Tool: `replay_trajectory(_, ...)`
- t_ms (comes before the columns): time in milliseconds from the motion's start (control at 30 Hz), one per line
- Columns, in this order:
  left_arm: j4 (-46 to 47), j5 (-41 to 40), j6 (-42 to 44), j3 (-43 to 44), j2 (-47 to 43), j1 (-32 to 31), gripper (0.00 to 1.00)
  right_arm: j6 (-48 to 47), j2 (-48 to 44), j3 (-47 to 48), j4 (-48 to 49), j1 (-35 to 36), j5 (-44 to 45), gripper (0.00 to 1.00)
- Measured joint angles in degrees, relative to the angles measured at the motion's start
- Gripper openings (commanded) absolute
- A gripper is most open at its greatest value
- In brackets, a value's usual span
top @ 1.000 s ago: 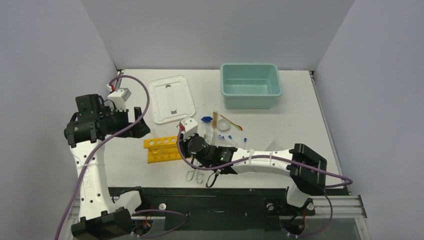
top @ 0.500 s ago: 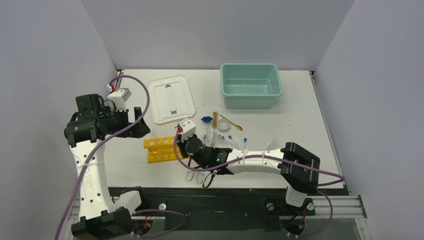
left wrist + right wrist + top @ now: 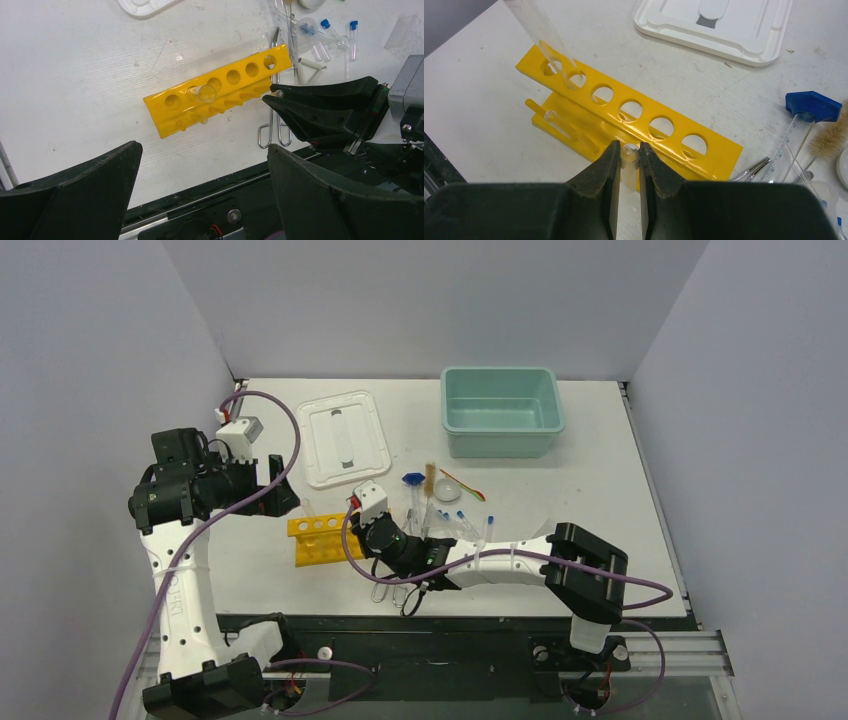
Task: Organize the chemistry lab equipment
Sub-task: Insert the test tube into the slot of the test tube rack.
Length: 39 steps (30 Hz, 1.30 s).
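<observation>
**Right arm brings a tube to the rack.** The right gripper (image 3: 628, 150) pinches a clear glass tube (image 3: 629, 156) between its two black fingers, which are closed tight on the glass. The tube's rounded end points at the long side of a yellow holed plastic rack (image 3: 634, 125).

The rack lies on the white table (image 3: 600, 470) near its front edge, between the two arms. The held tube sits just in front of the rack's lower rail, roughly level with the middle holes. Whether glass touches plastic cannot be told.

A second clear glass tube (image 3: 546, 42) stands tilted in the rack, in the second of six holes counted from the end nearer the left arm.

The left gripper (image 3: 204, 147) hangs above the table, left of and a little behind the rack. Its fingers are spread wide and hold nothing.

Just right of the rack, metal loop-handled tongs (image 3: 272, 125) lie flat with their loops toward the table's front edge, partly under the right arm. Farther back and to the right lies a loose scatter:
- blue-capped vials (image 3: 353, 35)
- a tan-bristled brush (image 3: 431, 480)
- a round pale dish (image 3: 447, 492)
- a blue-topped graduated tube (image 3: 809, 107)

A white rectangular lid (image 3: 343, 437) lies flat behind the rack. A teal rectangular plastic tub (image 3: 500, 372) sits at the back of the table, well apart from the rack.
</observation>
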Motion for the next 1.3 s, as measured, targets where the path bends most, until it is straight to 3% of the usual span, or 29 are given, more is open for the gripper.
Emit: replay_trajectory(1300,0.0,0.0,0.3,0.0,0.0,0.0,0.97,-0.2,-0.1,0.0,1.7,-1.5,0.9,0.00)
